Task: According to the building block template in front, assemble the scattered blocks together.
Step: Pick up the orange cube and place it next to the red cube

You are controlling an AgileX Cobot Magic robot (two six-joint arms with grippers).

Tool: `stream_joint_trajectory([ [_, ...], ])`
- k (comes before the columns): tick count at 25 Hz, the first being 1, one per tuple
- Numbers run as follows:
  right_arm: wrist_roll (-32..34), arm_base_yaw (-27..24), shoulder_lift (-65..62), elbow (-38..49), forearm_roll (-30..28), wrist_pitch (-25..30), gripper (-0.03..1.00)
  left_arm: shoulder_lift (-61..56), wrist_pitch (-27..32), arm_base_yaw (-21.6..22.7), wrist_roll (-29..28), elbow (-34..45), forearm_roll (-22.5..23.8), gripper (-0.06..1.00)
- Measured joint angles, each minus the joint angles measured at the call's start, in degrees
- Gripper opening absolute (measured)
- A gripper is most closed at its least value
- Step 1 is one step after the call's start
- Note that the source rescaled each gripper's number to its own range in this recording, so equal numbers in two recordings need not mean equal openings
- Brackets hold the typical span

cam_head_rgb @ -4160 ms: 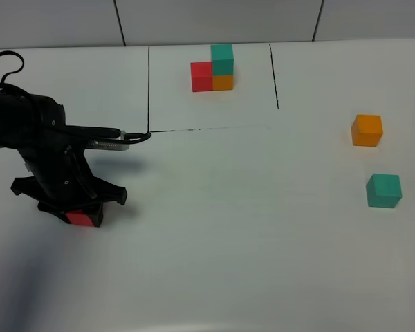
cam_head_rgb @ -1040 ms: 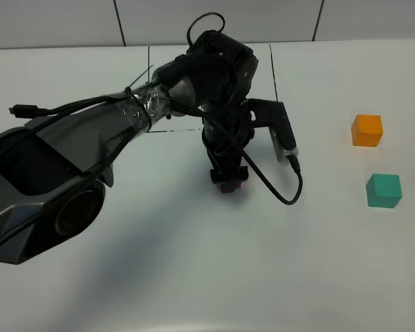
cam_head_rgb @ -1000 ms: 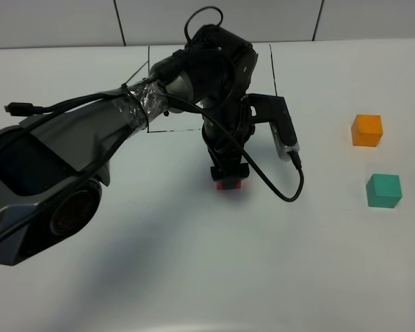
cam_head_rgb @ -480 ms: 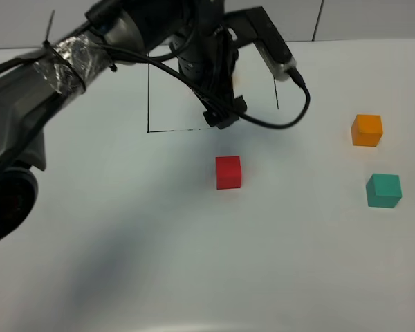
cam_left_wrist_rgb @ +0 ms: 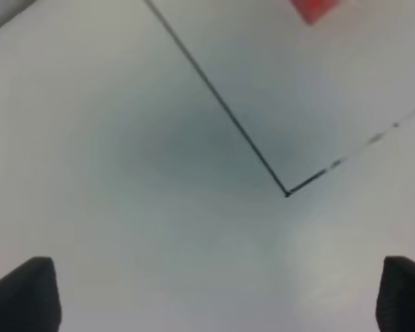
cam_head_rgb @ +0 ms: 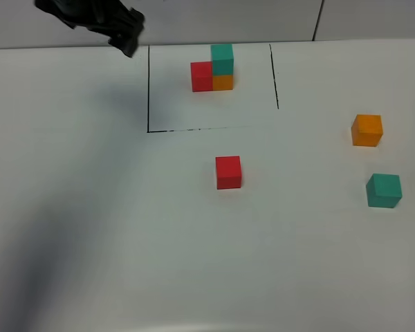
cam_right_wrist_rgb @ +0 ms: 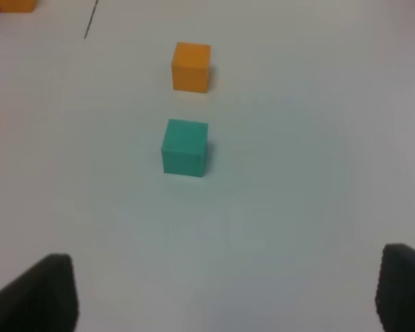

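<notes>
The template (cam_head_rgb: 213, 68) stands in the black-lined square at the back: a red block beside an orange one, with a green block on the orange. A loose red block (cam_head_rgb: 228, 171) sits on the table in front of the square. A loose orange block (cam_head_rgb: 367, 130) and a loose green block (cam_head_rgb: 384, 190) sit at the right; the right wrist view shows the orange block (cam_right_wrist_rgb: 191, 66) and the green block (cam_right_wrist_rgb: 185, 146) too. My left gripper (cam_head_rgb: 124, 34) is raised at the back left, open and empty (cam_left_wrist_rgb: 214, 297). My right gripper (cam_right_wrist_rgb: 225, 294) is open and empty, short of the green block.
The square's black outline (cam_head_rgb: 148, 97) has its front left corner under the left wrist camera (cam_left_wrist_rgb: 286, 194). A red block of the template (cam_left_wrist_rgb: 317, 8) shows at the edge of that view. The white table (cam_head_rgb: 194, 263) meets a tiled wall at the back.
My left gripper has let go of the red block in front of the square, risen and pulled back to the far left. The red block stays where it was set down.
</notes>
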Motion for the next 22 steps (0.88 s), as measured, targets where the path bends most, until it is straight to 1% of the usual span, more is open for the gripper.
stream_joint_trajectory([
  [2, 0.0, 0.0, 0.0, 0.0, 0.0, 0.0, 0.75, -2.49, 0.02, 3.16, -0.62, 1.25, -1.45, 0.97],
  [6, 0.0, 0.0, 0.0, 0.0, 0.0, 0.0, 0.75, -9.25, 0.02, 7.76, -2.32, 5.94, -2.13, 0.97],
  [10, 0.0, 0.0, 0.0, 0.0, 0.0, 0.0, 0.75, -17.77, -0.14, 10.94, -3.74, 14.92, -2.04, 0.96],
  [13, 0.0, 0.0, 0.0, 0.0, 0.0, 0.0, 0.75, -24.74, -2.61, 11.73, -5.71, 23.75, -0.92, 0.96],
  [16, 0.0, 0.0, 0.0, 0.0, 0.0, 0.0, 0.75, -32.16, -5.27, 11.75, -8.82, 32.0, 1.56, 0.96],
  [20, 0.0, 0.0, 0.0, 0.0, 0.0, 0.0, 0.75, -41.62, -7.44, 11.75, -11.19, 42.57, 1.92, 0.95],
  [22, 0.0, 0.0, 0.0, 0.0, 0.0, 0.0, 0.75, -46.74, -7.53, 11.75, -12.11, 47.1, 1.92, 0.95],
])
